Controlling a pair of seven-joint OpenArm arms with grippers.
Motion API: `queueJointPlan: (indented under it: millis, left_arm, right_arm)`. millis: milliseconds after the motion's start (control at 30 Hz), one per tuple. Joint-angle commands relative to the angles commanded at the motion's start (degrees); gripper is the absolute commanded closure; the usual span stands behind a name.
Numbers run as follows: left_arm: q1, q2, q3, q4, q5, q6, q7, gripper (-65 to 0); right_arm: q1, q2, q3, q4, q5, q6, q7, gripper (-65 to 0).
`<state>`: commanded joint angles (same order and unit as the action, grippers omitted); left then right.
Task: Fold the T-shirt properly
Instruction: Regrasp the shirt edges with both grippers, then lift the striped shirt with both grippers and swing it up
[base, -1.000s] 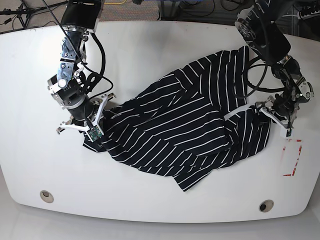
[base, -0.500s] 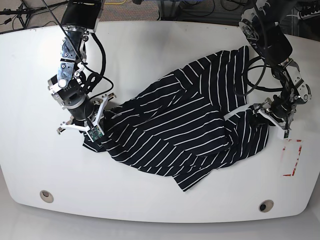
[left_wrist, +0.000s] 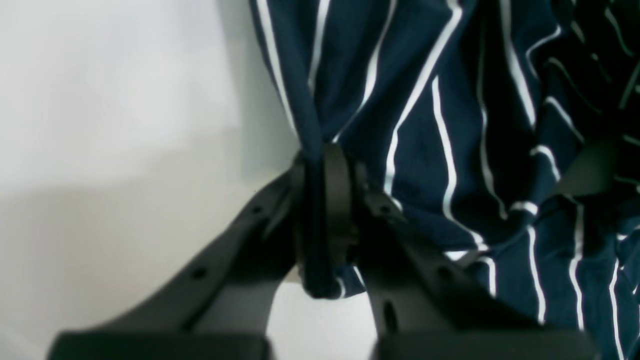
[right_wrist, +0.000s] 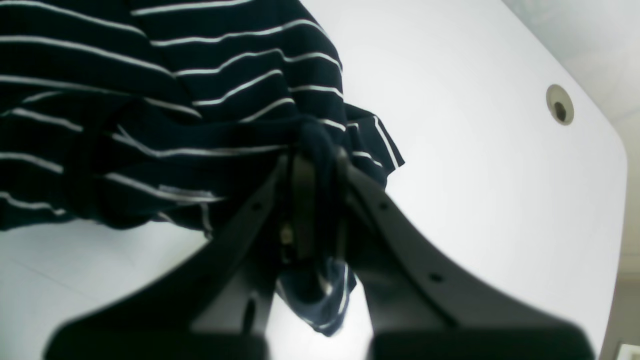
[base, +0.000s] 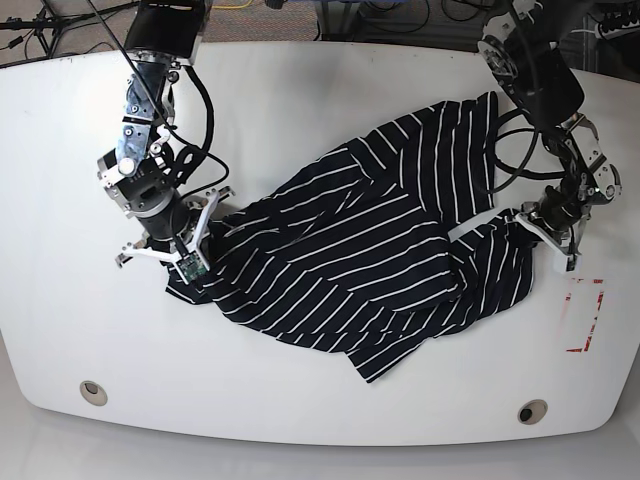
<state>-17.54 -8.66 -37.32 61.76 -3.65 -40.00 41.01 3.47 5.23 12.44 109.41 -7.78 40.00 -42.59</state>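
Observation:
The T-shirt (base: 360, 250), dark navy with thin white stripes, lies crumpled across the middle of the white table (base: 300, 100). My left gripper (left_wrist: 325, 200) is shut on a bunched edge of the T-shirt (left_wrist: 450, 125); in the base view this gripper (base: 545, 228) is at the garment's right side. My right gripper (right_wrist: 315, 200) is shut on a gathered fold of the T-shirt (right_wrist: 175, 100), and it sits at the garment's left corner (base: 185, 262) in the base view.
Red tape marks (base: 585, 315) lie on the table at the right, beyond the garment. Two round metal holes (base: 93, 391) (base: 532, 411) sit near the front edge. Cables and stands crowd the floor behind the table.
The left arm has shifted up and slightly leftward, drawing the T-shirt's right edge with it. The right arm and the left corner of the garment have stayed put.

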Motion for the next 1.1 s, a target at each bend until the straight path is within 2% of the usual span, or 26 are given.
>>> queueJointPlan:
  millis: [167, 333, 500, 800, 900, 1100]
  left_arm:
    - [1.49, -1.49, 2.29, 5.54, -0.09, 0.0, 1.32, 0.0]
    - [2.02, -1.93, 5.45, 15.74, -0.44, 0.0, 5.54, 0.0]
    - [1.32, -1.93, 5.98, 25.41, -0.44, 0.0, 10.46, 0.0]
    - [-5.45, -2.11, 7.21, 40.88, -0.18, 0.0, 20.92, 0.0]
    - [-8.53, -2.2, 7.21, 43.08, -0.09, 0.0, 23.38, 0.0]
    - [-16.18, -4.4, 7.21, 45.1, -0.09, 0.04, 27.96, 0.0]
  right_arm:
    - [-0.26, -0.44, 0.0, 0.0, 0.0, 0.0, 0.09, -1.3]
    - [1.32, -0.62, 0.26, 0.0, -0.18, 0.0, 0.09, -1.3]
    - [4.57, -0.35, 0.26, -1.85, -0.44, 0.0, 0.0, -1.4]
    - [14.15, 2.64, -0.09, -8.97, -0.53, 0.0, -0.18, -1.4]
    - [17.67, 3.6, -0.09, -11.96, -0.53, 0.0, -0.18, -1.4]
    - [25.93, 5.36, -0.18, -17.58, -0.44, 0.0, -0.09, -1.4]
